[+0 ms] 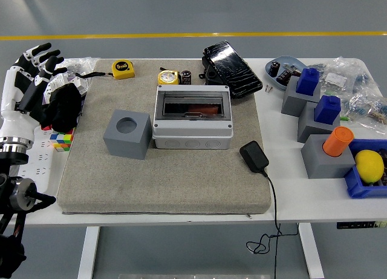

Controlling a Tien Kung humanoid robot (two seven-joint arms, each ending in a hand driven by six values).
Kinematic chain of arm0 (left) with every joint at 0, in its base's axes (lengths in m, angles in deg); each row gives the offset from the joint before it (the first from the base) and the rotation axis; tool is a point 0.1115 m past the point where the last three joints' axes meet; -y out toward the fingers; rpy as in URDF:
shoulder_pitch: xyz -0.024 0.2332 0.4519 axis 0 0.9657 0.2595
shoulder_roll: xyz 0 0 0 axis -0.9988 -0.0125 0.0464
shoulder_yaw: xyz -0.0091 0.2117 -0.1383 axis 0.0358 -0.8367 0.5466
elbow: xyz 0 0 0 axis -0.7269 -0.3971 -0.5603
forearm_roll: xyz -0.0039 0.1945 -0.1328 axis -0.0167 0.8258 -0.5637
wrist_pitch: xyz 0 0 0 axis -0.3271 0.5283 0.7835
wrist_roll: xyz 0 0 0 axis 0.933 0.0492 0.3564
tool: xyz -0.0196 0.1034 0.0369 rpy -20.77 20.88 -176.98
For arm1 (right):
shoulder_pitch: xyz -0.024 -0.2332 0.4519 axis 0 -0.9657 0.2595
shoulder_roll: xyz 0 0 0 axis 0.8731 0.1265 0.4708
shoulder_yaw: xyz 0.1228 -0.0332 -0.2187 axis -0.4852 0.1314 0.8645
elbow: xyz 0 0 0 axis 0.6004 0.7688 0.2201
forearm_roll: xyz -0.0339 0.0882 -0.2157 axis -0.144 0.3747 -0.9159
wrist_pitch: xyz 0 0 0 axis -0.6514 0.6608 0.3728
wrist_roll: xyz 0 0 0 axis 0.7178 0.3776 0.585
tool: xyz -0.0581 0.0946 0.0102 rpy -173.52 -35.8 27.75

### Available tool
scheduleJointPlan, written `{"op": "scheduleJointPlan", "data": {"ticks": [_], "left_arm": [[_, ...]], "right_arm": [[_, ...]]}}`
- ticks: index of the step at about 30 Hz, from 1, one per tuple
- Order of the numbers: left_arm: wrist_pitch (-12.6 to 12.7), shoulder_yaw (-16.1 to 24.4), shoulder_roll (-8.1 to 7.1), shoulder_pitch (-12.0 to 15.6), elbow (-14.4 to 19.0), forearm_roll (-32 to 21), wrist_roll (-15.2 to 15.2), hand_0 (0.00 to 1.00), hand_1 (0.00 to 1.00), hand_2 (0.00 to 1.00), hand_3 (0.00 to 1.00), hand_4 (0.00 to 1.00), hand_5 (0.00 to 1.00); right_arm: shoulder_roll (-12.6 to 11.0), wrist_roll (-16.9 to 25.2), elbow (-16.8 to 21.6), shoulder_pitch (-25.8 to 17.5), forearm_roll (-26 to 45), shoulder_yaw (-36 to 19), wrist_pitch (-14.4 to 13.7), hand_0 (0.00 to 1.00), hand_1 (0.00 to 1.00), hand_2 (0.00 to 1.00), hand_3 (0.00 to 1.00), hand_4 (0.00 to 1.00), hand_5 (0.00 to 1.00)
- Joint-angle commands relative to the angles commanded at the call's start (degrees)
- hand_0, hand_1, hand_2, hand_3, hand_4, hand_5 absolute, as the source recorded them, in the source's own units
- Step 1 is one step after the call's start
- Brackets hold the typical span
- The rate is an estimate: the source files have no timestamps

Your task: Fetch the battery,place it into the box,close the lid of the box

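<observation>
Left robot hand [37, 70] fingers spread, empty; one box [192, 117], four blue-grey blocks.

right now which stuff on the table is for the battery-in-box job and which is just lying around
For the job:
- battery
- box, lid shut
- left hand, fingers spread, holding nothing

Lying about:
- grey cube
- two yellow tape measures
- black charger
- lemon
- colour cube

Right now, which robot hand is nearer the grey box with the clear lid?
Left. The left robot hand hangs over the table's left edge, fingers spread, well left of the grey box. The right robot hand is not in view.
</observation>
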Motion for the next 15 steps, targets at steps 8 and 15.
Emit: {"op": "scheduleJointPlan", "data": {"ticks": [8,15], "left_arm": [[-0.51,0.08,-0.26,0.58,-0.23,0.07,-0.35,0.529,0.659,0.664,0.677,0.998,0.483],[-0.68,-0.28,0.03,0.85,-0.2,0.15,-0.4,0.52,0.65,0.664,0.673,0.998,0.482]], "right_arm": [[0.18,-0.57,0.0,-0.27,-0.24,0.08,0.16,0.647,0.641,0.676,0.591,0.998,0.581],[0.26,-0.72,0.0,-0.77,-0.3,-0.28,0.16,0.647,0.642,0.677,0.591,0.998,0.581]]}}
